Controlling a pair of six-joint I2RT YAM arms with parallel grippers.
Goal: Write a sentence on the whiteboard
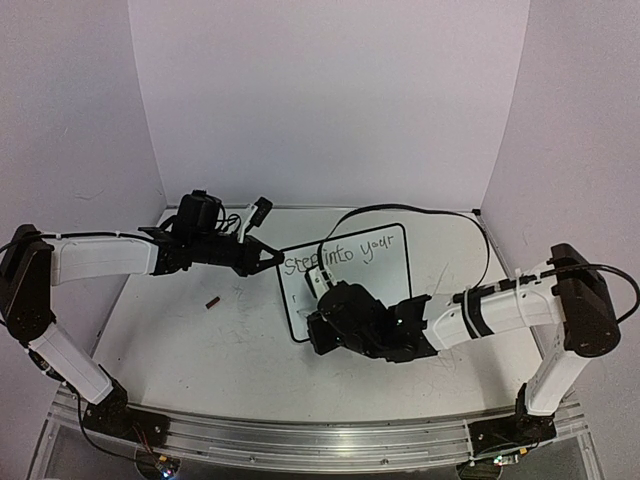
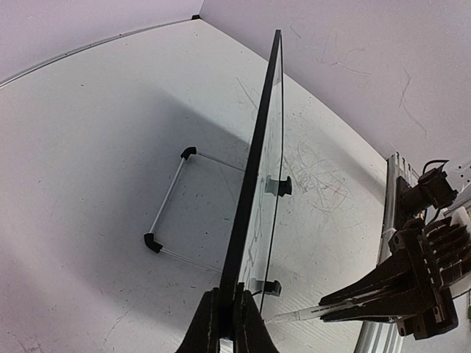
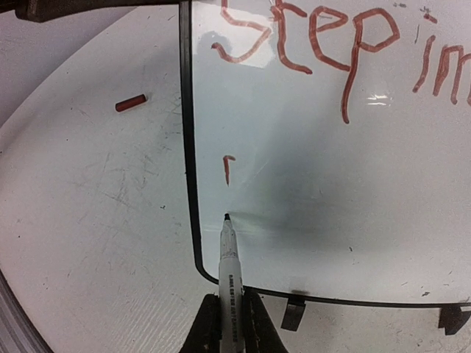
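Observation:
The whiteboard [image 1: 372,288] stands tilted on the table, black-framed. Its top line of the sentence [image 1: 340,255] reads "step into your". Below it is one short stroke [image 3: 228,168] at the left. My left gripper [image 1: 273,259] is shut on the board's left edge; in the left wrist view its jaws [image 2: 228,323] clamp the black frame [image 2: 257,162]. My right gripper [image 3: 229,327] is shut on a white marker [image 3: 229,276]. The marker's tip [image 3: 226,217] is at the board surface [image 3: 331,191] near the lower left corner, just under the short stroke. The right gripper also shows in the top view [image 1: 315,330].
A small dark red marker cap [image 1: 212,301] lies on the tabletop left of the board, also in the right wrist view [image 3: 131,103]. The board's black feet [image 3: 294,312] rest on the scuffed table. Its wire stand [image 2: 168,209] props it from behind. White walls enclose the table.

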